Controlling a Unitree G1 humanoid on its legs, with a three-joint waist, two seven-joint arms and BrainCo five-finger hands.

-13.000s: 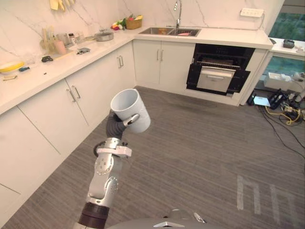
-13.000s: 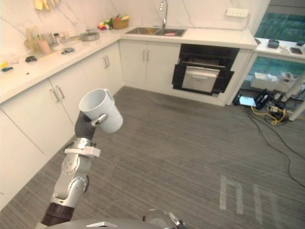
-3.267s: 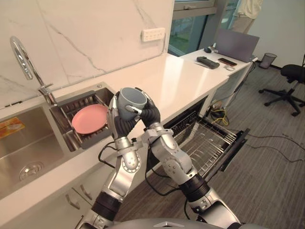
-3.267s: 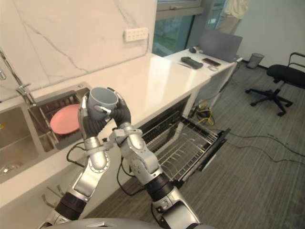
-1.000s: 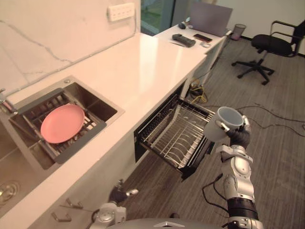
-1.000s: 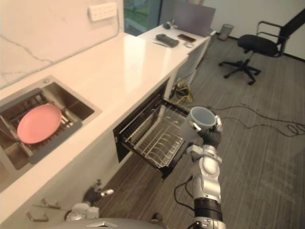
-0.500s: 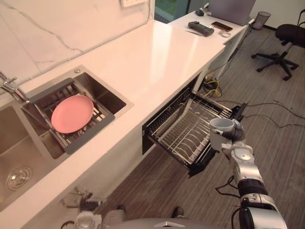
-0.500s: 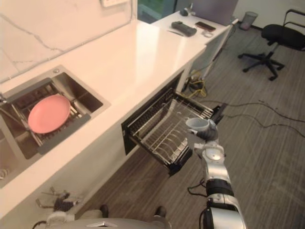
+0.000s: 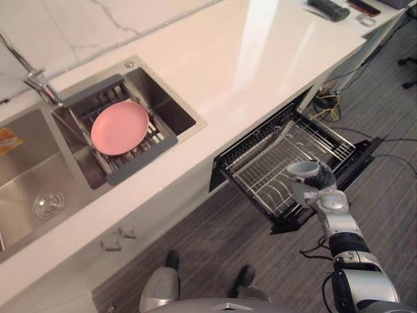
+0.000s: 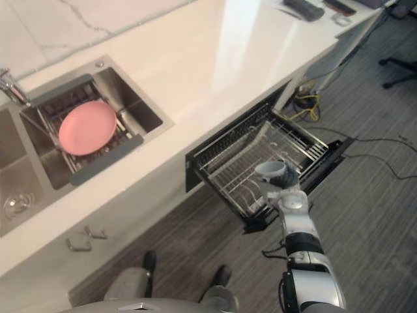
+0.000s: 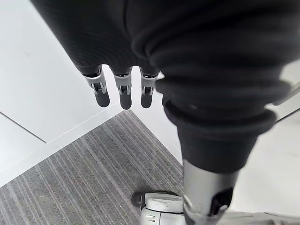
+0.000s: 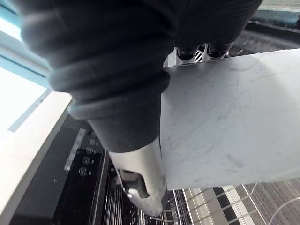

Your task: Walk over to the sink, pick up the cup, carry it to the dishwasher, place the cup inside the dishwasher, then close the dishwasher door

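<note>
The right hand (image 9: 321, 183) reaches out at about 4 o'clock in the eye views, its fingers and thumb wrapped round the grey cup (image 9: 302, 171). The cup stands mouth up above the pulled-out wire rack (image 9: 266, 166) of the dishwasher (image 9: 229, 163). It sits over the rack's 4 o'clock part, near the outer edge. From this height it may be just clear of the wires or resting on them; I cannot tell which. In the right wrist view the cup's pale wall (image 12: 225, 117) lies against the palm. The thumb (image 12: 140, 183) runs down one side of it and the fingers' silver joints show at its top edge, with the rack's wires beneath. The dishwasher door (image 9: 362, 158) is open and lowered, showing as a dark edge past the rack at 3 o'clock. The white counter (image 9: 247, 65) runs from 8 o'clock to 1 o'clock. The sink (image 9: 39, 189) is set into it at 9 o'clock, well apart from the cup. A pink plate (image 9: 119, 127) lies on a dark drainer (image 9: 140, 160) set in the sink's basin nearest the dishwasher, and the tap (image 9: 36, 79) stands at 10 o'clock. In its own wrist view the left hand (image 11: 124, 96) hangs with relaxed, nearly straight fingers and holds nothing. Past it show a white cabinet front (image 11: 42, 89) and the grey striped floor (image 11: 98, 173).
</note>
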